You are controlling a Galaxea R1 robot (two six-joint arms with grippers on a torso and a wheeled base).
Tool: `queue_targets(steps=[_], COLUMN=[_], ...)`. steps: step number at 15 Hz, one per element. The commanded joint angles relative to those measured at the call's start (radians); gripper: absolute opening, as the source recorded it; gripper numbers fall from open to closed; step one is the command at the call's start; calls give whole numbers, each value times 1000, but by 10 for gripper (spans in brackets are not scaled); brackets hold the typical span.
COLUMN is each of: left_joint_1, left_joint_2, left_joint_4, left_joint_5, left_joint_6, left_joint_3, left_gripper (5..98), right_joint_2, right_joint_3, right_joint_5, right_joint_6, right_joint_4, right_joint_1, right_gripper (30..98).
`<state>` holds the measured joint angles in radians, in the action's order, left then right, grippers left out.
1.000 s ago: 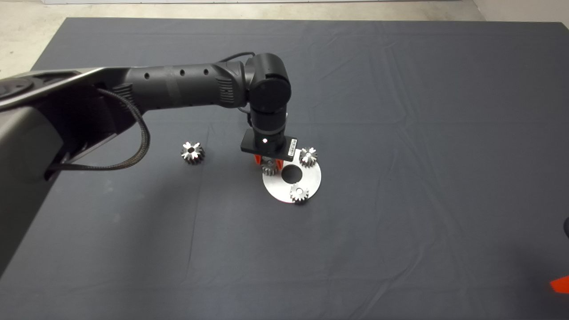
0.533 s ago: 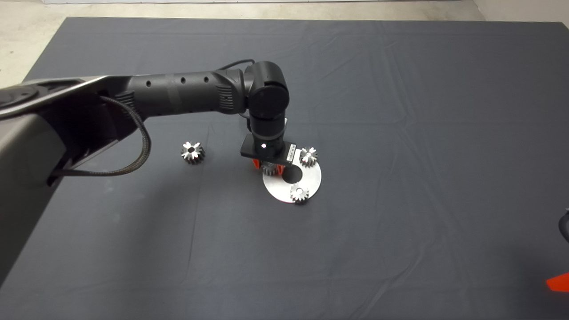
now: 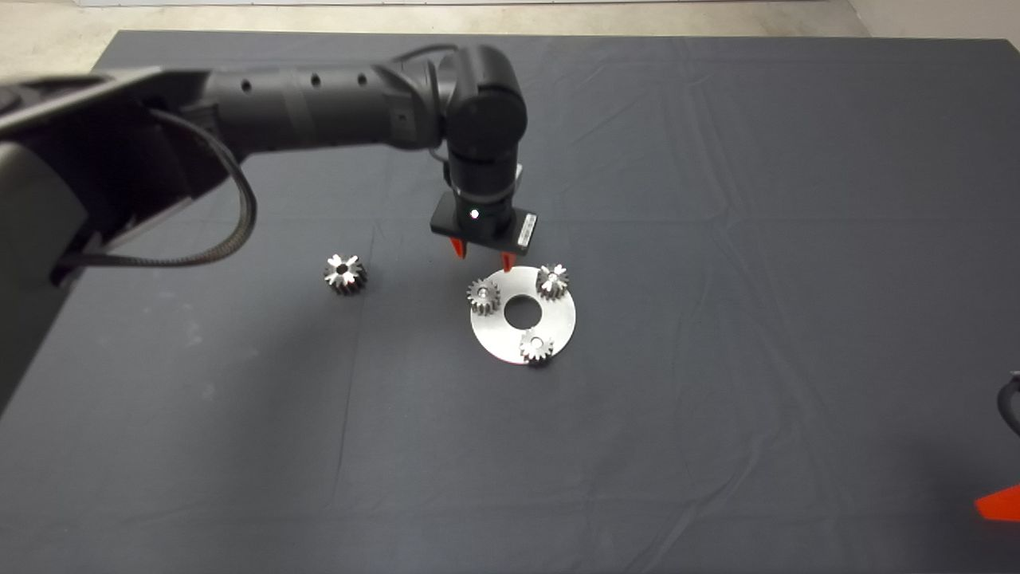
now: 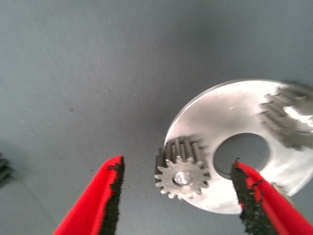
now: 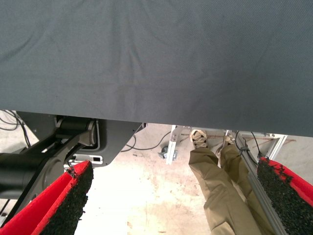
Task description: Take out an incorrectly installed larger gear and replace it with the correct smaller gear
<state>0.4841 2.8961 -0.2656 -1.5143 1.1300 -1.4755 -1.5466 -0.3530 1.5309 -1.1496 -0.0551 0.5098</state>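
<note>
The larger gear (image 3: 345,273), dark and deep-toothed, lies on the mat left of the round silver plate (image 3: 558,319). The smaller gear (image 3: 483,296) sits on the plate's left edge; it also shows in the left wrist view (image 4: 182,175). Two similar small gears (image 3: 552,281) (image 3: 537,347) sit on the plate's far and near sides. My left gripper (image 3: 481,255) hangs open and empty above the smaller gear, apart from it; in its wrist view (image 4: 177,164) the gear lies between the spread fingers. My right gripper (image 3: 1000,504) is parked at the lower right edge, open.
The plate has a round centre hole (image 3: 522,311). The right wrist view shows the mat's edge, the robot's base and a person's legs (image 5: 220,191) on the floor beyond.
My left gripper has let go of the smaller gear on the plate, opened, and risen up and back from it. The gear stays on the plate.
</note>
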Motion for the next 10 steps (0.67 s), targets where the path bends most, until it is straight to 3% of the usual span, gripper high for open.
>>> queue_targets(steps=[1,5,8,10], left_joint_1=[50,62,62,62], left_joint_2=[15,-8,-107,-224], left_joint_4=[69,89,89,89], left_joint_5=[-17,-27,-35,-35], left_joint_6=[-33,-62,-62,-67], left_joint_3=[-28,-34,11,91], left_gripper=[534,631,646,706], right_joint_2=[-60,-96,-117,-117], right_joint_3=[-7,-46,-84,-109], right_joint_5=[61,63,64,68], right_joint_6=[-29,-29,-28,-21], right_joint_4=[25,23,20,0], right_joint_1=[4,4,4,6], right_gripper=[886,886,886,886])
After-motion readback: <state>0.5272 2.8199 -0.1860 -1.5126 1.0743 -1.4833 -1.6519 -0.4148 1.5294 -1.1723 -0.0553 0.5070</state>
